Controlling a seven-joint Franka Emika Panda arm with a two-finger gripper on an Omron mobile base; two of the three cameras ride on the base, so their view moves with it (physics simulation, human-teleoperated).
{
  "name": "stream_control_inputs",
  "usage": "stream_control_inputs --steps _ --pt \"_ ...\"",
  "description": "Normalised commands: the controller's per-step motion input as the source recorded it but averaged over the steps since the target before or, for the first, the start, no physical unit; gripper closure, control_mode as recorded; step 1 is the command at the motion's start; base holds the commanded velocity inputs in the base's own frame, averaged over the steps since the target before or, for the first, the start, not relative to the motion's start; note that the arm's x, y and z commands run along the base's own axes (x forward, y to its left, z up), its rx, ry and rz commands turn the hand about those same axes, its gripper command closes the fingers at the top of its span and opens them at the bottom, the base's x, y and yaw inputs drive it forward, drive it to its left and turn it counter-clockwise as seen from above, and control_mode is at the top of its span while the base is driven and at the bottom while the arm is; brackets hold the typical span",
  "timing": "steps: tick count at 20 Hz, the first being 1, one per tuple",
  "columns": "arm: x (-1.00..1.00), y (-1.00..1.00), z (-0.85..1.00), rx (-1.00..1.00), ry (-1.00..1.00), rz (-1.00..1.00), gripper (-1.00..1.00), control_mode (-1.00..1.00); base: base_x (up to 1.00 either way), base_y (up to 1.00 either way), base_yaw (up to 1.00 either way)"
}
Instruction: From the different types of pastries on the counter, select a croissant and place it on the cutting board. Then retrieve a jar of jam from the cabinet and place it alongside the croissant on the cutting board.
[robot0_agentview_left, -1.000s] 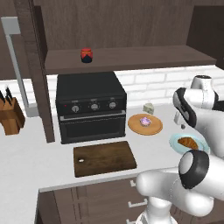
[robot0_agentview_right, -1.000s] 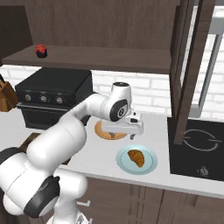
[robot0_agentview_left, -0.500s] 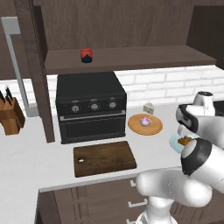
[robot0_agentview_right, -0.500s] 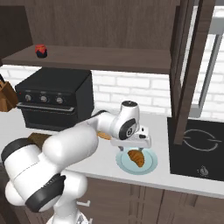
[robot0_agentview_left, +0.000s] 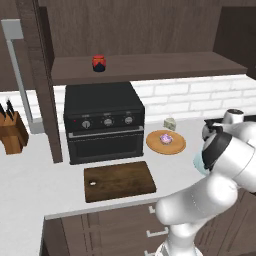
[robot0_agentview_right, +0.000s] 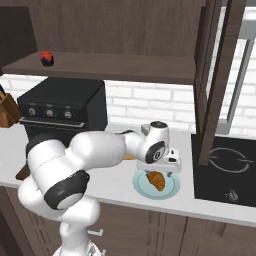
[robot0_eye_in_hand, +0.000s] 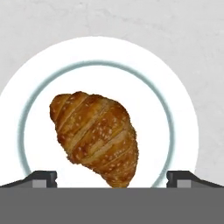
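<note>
The croissant (robot0_eye_in_hand: 96, 135) lies on a pale blue plate (robot0_eye_in_hand: 109, 65) on the counter (robot0_agentview_left: 45, 185). My gripper (robot0_eye_in_hand: 113, 179) hangs open just above it, with its fingertips (robot0_eye_in_hand: 43, 178) wide apart on either side of the roll. From the right base view the gripper (robot0_agentview_right: 159, 172) is right over the croissant (robot0_agentview_right: 156, 181). The dark cutting board (robot0_agentview_left: 119, 181) lies bare in front of the oven. The red jar of jam (robot0_agentview_left: 99, 63) stands on the cabinet shelf (robot0_agentview_left: 150, 67). The pink-purple pastry (robot0_agentview_left: 165, 138) sits on a round wooden plate (robot0_agentview_left: 175, 146).
A black countertop oven (robot0_agentview_left: 105, 122) stands behind the board. A knife block (robot0_agentview_left: 12, 132) is at the far left. A small pale object (robot0_agentview_left: 170, 123) sits by the brick wall. A cooktop (robot0_agentview_right: 225, 162) lies to the right of the blue plate (robot0_agentview_right: 170, 190), past an upright cabinet panel (robot0_agentview_right: 215, 85).
The arm has swung right and down, bringing the open gripper from above the counter between the two plates to just over the croissant on the blue plate.
</note>
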Motion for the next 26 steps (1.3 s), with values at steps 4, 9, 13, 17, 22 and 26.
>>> stream_control_inputs --steps 4,9,13,17,22,26 --pt "0.0 0.0 -0.15 0.07 0.0 0.1 -1.0 -1.0 0.0 0.0 0.0" --pt "0.0 0.23 -0.13 0.01 0.0 0.08 -1.0 -1.0 0.0 0.0 0.0" --pt "0.0 0.14 -0.28 0.0 0.0 0.06 -1.0 -1.0 0.0 0.0 0.0" --pt "0.0 0.0 -0.26 0.0 0.0 0.08 -1.0 -1.0 0.0 0.0 0.0" --pt "0.0 -0.23 -0.13 0.05 -0.01 0.11 -1.0 -1.0 0.0 0.0 0.0" --pt "0.0 -0.21 -0.16 0.03 0.0 0.1 -1.0 -1.0 0.0 0.0 0.0"
